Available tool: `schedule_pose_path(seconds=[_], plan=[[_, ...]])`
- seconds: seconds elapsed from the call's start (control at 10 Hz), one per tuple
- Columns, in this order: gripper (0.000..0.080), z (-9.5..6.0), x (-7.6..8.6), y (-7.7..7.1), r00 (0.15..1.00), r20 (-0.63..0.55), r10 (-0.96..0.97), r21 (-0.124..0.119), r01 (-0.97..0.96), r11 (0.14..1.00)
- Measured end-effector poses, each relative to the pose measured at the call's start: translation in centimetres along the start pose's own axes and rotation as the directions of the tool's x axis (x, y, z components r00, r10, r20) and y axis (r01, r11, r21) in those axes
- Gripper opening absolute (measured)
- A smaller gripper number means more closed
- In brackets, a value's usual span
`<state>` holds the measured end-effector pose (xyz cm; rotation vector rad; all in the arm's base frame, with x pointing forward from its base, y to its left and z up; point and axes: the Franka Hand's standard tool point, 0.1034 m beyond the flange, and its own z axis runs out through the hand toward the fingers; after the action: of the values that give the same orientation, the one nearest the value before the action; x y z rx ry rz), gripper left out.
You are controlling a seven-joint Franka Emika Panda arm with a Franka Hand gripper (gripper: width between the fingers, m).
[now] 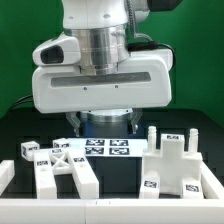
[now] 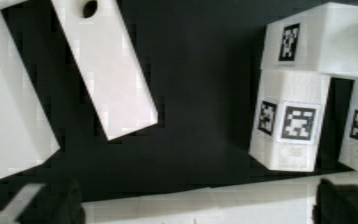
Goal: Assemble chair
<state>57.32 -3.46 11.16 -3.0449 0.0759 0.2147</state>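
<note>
Several loose chair pieces [image 1: 78,182] are being shown spread about the marker board [image 1: 100,150], only two legs joined to the pegged piece, so most of the assembly is being judged as not yet done. To the exterior view's left of the marker board, a small tagged block [image 1: 28,150] and a cross-shaped frame [image 1: 62,170] are lying close together. If the frame is being reached for, the block is being put at risk of a nudge from the gripper [image 2: 194,203]. Nearer the exterior camera than the marker board the arm [image 1: 100,60] is hanging, and the gripper is being held fully spread with nothing between its jaws. A descent made without careful alignment is being judged likely to land a fingertip on a piece's face rather than beside it, tipping it or skidding it across the black table [image 1: 15,130]. To the exterior view's right of the marker board, a pegged piece [image 1: 176,165] is standing with thin pegs upward, and these are being judged easy to catch or knock. The fingers [image 2: 44,205] are being seen only as dark tips in the wrist view and are being shown in the exterior view below the arm's bulky hand. In the wrist view a long slat [image 2: 105,70] with a hole and a tagged upright block [image 2: 300,115] are being cut off at the edges, and which exterior piece each belongs to cannot be told.
</note>
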Motion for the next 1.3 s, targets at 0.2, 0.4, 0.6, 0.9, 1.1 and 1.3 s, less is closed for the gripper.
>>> schedule_pose_path(seconds=[0.2, 0.4, 0.6, 0.9, 1.1, 1.3], plan=[[0.0649, 2.3, -1.8, 2.9, 0.977, -0.008, -0.211, 0.018, 0.211, 0.977], [0.0649, 5.2, -3.3, 4.5, 0.955, -0.044, -0.294, -0.001, 0.295, 0.956], [0.0649, 5.3, -3.4, 3.4, 0.958, -0.079, -0.277, -0.027, 0.276, 0.961], [0.0649, 6.8, -3.5, 4.3, 0.941, -0.113, -0.318, -0.08, 0.31, 0.947], [0.0649, 9.6, -5.5, 5.1, 0.948, -0.09, -0.304, -0.092, 0.296, 0.951], [0.0649, 10.9, -6.0, 4.5, 0.948, -0.076, -0.308, -0.087, 0.301, 0.95]])
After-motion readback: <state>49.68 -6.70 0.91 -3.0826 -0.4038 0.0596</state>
